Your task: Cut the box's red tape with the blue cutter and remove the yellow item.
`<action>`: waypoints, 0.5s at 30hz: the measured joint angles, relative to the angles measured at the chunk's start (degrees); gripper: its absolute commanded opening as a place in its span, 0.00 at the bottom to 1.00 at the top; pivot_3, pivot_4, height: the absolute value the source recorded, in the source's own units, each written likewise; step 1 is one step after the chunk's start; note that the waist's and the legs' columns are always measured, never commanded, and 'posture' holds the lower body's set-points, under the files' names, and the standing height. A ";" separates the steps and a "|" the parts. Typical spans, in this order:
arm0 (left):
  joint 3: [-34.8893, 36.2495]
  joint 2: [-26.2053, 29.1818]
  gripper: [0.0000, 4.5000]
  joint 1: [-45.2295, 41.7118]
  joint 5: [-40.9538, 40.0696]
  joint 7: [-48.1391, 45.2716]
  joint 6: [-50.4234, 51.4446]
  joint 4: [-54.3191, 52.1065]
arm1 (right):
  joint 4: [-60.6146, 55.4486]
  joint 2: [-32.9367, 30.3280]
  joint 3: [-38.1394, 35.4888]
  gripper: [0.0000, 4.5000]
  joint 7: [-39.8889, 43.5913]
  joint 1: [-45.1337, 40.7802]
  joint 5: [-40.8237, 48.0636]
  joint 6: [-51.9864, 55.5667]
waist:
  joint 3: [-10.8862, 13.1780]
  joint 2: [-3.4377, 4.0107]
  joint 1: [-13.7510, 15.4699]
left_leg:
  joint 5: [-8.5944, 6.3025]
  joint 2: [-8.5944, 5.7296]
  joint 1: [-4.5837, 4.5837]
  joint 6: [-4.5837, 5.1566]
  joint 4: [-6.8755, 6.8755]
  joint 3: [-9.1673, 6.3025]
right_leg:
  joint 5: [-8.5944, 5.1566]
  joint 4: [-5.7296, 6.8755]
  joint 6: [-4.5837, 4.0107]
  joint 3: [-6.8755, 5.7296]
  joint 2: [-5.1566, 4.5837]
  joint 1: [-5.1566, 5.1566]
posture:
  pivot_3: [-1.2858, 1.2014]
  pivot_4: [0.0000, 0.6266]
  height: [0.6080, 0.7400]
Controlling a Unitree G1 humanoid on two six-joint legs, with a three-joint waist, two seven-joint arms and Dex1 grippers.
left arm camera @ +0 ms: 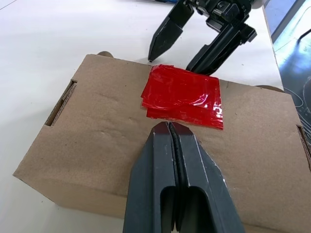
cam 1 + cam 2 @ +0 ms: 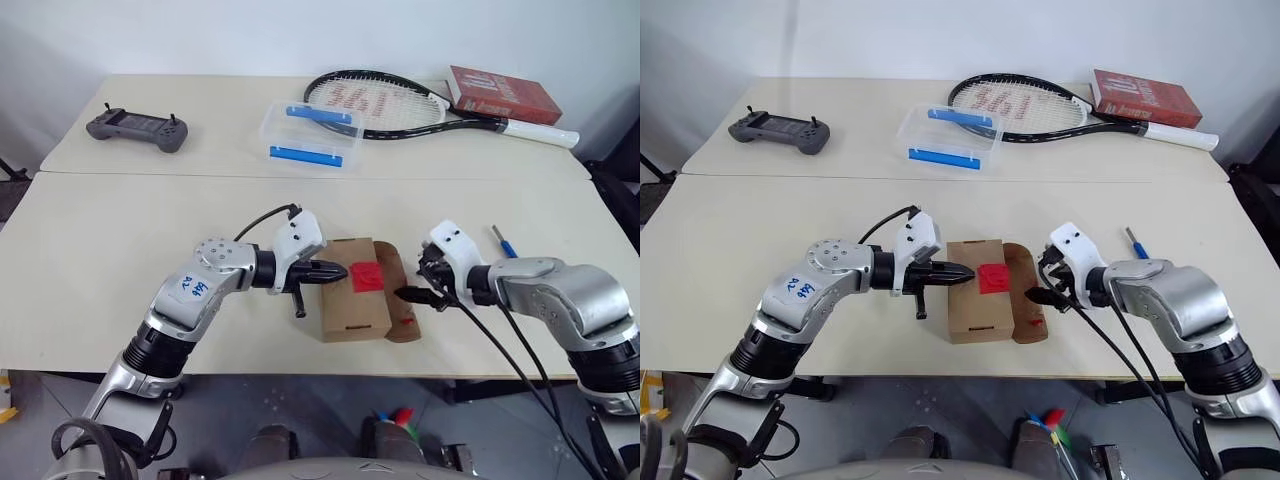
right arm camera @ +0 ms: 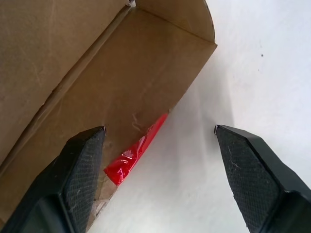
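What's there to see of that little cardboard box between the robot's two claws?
The box is small, brown corrugated cardboard, lying flat near the table's front edge. A crinkled red tape patch sits on its top face. One flap is folded out toward the right gripper, with a strip of red tape on it. The shut left gripper presses its tips on the top; the right gripper's open fingers straddle the flap's edge.

box (image 2: 355,302) between both claws

box (image 1: 97,145) plain matt brown cardboard, kinda rough; red tape (image 1: 183,95) glossy, wrinkly plastic; table (image 2: 120,250) smooth matt cream.
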 measured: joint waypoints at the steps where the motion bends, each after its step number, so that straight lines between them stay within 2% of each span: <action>1: 0.00 0.00 0.00 0.00 0.00 0.00 0.04 0.01 | -0.22 0.09 -0.10 0.83 0.04 0.14 -0.04 0.03 | 0.00 0.00 -0.02 | 0.00 0.00 0.00 0.00 0.00 0.00 | 0.00 0.00 0.00 0.00 0.00 0.00 | 0.52 0.24 1.00; 4: -0.03 -0.04 0.00 -0.02 0.00 0.02 0.06 -0.03 | 0.00 -0.65 -0.77 0.83 1.66 0.81 -0.32 -0.88 | 0.00 0.00 0.04 | 0.00 0.00 -0.01 0.00 0.00 0.00 | 0.00 -0.02 0.00 0.00 0.00 0.00 | 0.52 0.24 1.00; 11: -0.05 0.19 0.00 -0.09 0.00 0.00 0.27 -0.15 | 10.18 -9.25 -2.01 0.83 11.05 -1.33 -4.19 -9.80 | 0.00 0.00 -0.10 | 0.00 -0.01 0.00 0.01 -0.02 0.03 | 0.00 -0.07 0.00 0.01 0.00 0.00 | 0.52 0.24 1.00; 15: -0.07 0.36 0.00 -0.16 0.00 0.05 0.35 -0.28 | 15.92 -6.03 -5.60 0.83 14.51 -4.64 -1.20 -8.02 | 0.00 0.01 -0.13 | 0.01 0.01 -0.01 0.02 0.00 0.05 | 0.00 -0.04 0.00 0.02 0.00 0.00 | 0.52 0.24 1.00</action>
